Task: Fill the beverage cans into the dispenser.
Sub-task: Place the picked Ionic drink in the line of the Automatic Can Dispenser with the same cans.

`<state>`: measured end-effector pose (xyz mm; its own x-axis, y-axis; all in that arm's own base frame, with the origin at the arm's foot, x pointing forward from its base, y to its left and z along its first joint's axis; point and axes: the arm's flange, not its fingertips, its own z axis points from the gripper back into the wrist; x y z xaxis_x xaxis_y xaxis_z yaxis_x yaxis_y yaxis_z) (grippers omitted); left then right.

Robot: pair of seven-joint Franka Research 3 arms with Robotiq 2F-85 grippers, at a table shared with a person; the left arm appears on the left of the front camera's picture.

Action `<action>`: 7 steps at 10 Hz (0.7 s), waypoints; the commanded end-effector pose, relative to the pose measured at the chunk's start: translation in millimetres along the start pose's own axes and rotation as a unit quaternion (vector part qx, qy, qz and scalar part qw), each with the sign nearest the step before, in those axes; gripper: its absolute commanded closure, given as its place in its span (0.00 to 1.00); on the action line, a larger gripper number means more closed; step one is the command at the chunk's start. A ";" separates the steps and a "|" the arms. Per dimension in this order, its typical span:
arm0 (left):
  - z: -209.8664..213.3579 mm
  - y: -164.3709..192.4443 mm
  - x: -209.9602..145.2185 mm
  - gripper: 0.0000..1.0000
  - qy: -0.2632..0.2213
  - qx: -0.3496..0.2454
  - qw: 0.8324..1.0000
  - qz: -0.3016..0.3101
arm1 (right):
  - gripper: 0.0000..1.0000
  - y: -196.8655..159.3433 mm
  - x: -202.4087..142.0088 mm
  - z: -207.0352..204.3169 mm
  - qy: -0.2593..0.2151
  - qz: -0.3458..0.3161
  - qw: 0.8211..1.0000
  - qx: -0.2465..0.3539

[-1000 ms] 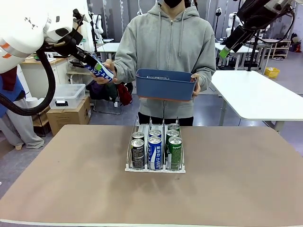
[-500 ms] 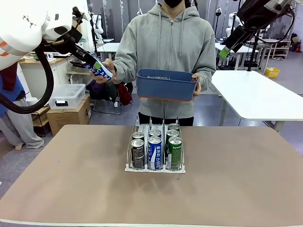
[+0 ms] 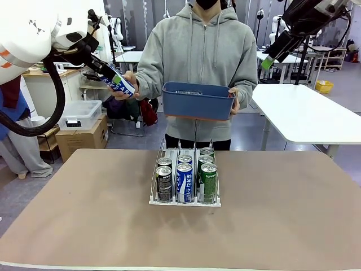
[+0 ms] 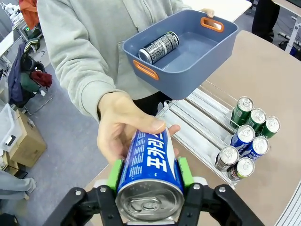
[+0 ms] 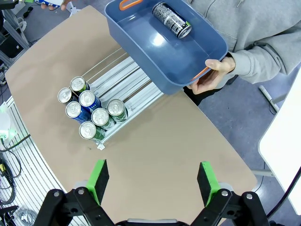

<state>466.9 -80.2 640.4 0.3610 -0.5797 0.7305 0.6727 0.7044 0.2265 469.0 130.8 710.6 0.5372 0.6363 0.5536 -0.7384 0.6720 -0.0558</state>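
My left gripper is shut on a blue-and-white Pocari Sweat can, held high at the far left of the table. The person's hand still wraps the can's far end. The white wire dispenser stands mid-table with several cans in its three lanes, at the front. My right gripper hangs open high at the right, nothing between its fingers. A black can lies in the blue bin.
The person stands at the far side, holding the blue bin one-handed above the dispenser's back end. Bare brown tabletop surrounds the rack. A white table is off to the right.
The left gripper and its can have shifted very slightly; the person's hand stays on it. Nothing else has moved.
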 end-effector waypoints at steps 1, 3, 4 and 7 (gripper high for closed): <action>2.1 1.7 -0.8 1.00 -0.004 0.000 1.000 -0.002 | 0.00 0.6 -2.8 0.9 0.000 0.000 1.000 0.000; 2.1 1.7 -0.8 1.00 -0.004 0.000 1.000 -0.002 | 0.00 0.6 -2.8 0.9 0.000 0.000 1.000 0.000; 2.1 1.7 -0.8 1.00 -0.004 0.000 1.000 -0.002 | 0.00 0.6 -2.8 0.9 0.000 0.000 1.000 0.000; 2.1 1.7 -0.8 1.00 -0.004 0.000 1.000 -0.002 | 0.00 0.6 -2.8 0.9 0.000 0.000 1.000 0.000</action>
<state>466.9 -80.2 639.5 0.3621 -0.5800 0.7297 0.6732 0.7042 0.2257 469.0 130.8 710.6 0.5372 0.6363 0.5536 -0.7384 0.6720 -0.0558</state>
